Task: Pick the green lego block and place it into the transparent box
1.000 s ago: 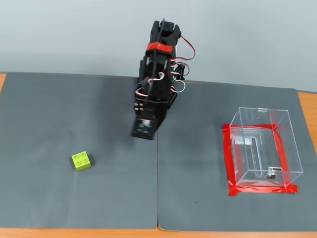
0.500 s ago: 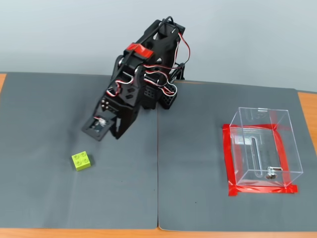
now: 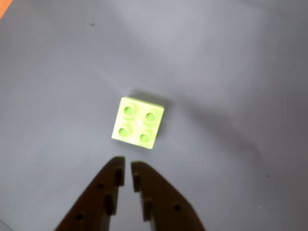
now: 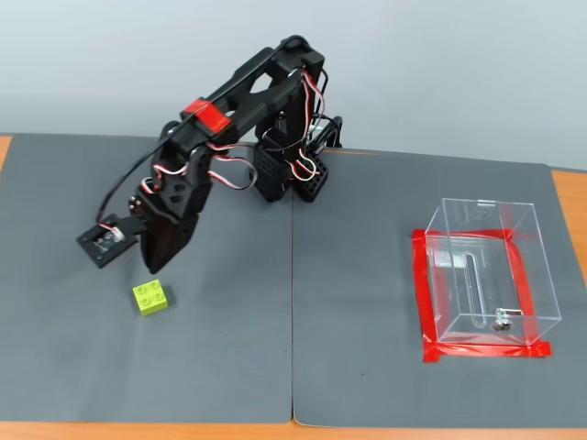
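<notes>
Nearly clenched, the empty end effector hangs over the worktop, the green lego block at twelve o'clock, so next it must open and drop down.

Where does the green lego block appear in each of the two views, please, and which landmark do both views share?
Wrist view: the green lego block lies near the centre on the grey mat, studs up, just above the tips of the gripper.
Fixed view: the block lies at lower left on the mat, just below the gripper, far from the transparent box at right.
Shared landmark: the dark gripper fingers beside the block.
</notes>
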Controlling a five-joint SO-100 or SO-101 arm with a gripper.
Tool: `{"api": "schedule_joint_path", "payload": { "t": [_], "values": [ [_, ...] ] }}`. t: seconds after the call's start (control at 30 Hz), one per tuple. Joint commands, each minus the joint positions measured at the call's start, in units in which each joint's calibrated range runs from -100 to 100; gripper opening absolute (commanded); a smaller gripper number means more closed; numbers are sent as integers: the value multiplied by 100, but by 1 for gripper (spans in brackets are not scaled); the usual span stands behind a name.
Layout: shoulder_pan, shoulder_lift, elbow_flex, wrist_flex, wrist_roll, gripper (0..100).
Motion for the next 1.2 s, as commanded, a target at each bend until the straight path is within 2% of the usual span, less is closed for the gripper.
{"api": "schedule_joint_path", "payload": {
  "t": [0.0, 0.53, 0.83, 1.17],
  "values": [
    [-12, 244, -442, -82, -16, 2],
    [-243, 897, -587, -638, -11, 3],
    [-198, 1244, -623, -638, -214, 28],
    [-318, 1380, -623, -646, -245, 30]
  ]
}}
